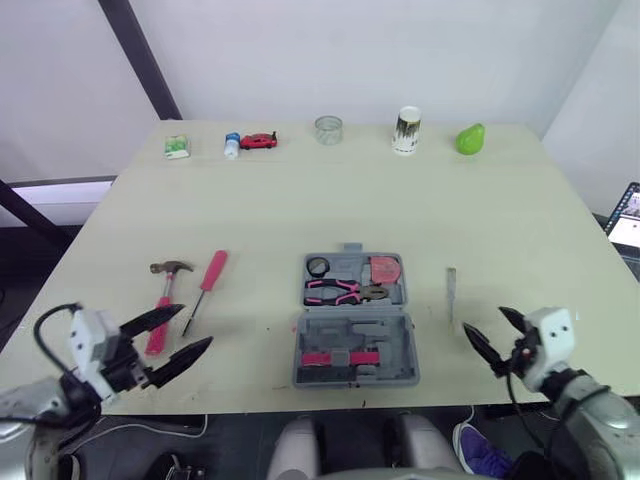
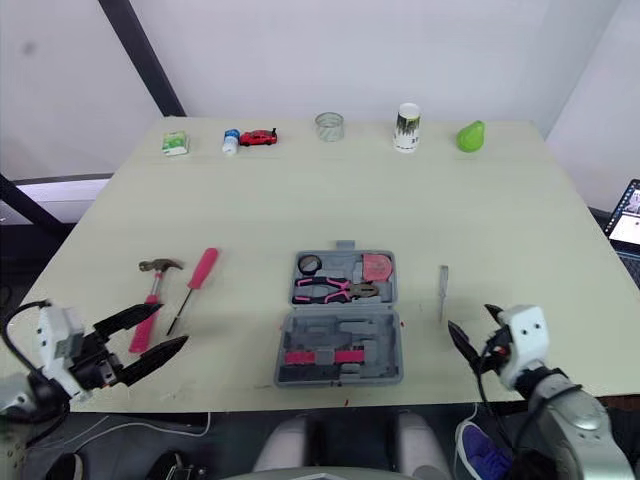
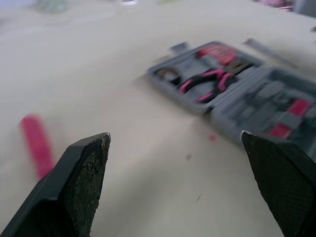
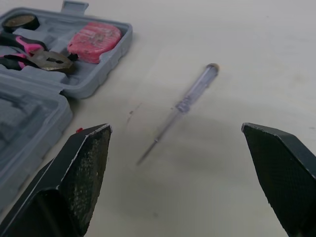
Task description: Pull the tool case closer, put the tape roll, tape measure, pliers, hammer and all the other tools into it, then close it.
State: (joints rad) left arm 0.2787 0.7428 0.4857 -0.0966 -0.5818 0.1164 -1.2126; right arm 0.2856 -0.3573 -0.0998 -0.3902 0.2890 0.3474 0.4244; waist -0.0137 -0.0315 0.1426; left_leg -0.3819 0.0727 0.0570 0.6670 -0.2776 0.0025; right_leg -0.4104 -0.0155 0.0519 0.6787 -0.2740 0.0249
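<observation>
- While our left gripper [image 1: 196, 327] and right gripper [image 1: 485, 321] are gaping empty, we are judging the hammer [image 1: 163, 298] head-heavy, stiff.
- We are favouring the handle near its head.

Table's [image 1: 300, 205] far edge — green packet [image 1: 176, 146], small bottle [image 1: 232, 145], red toy car [image 1: 259, 141], glass jar [image 1: 328, 129], white cup [image 1: 407, 130], green pear [image 1: 470, 139]
</observation>
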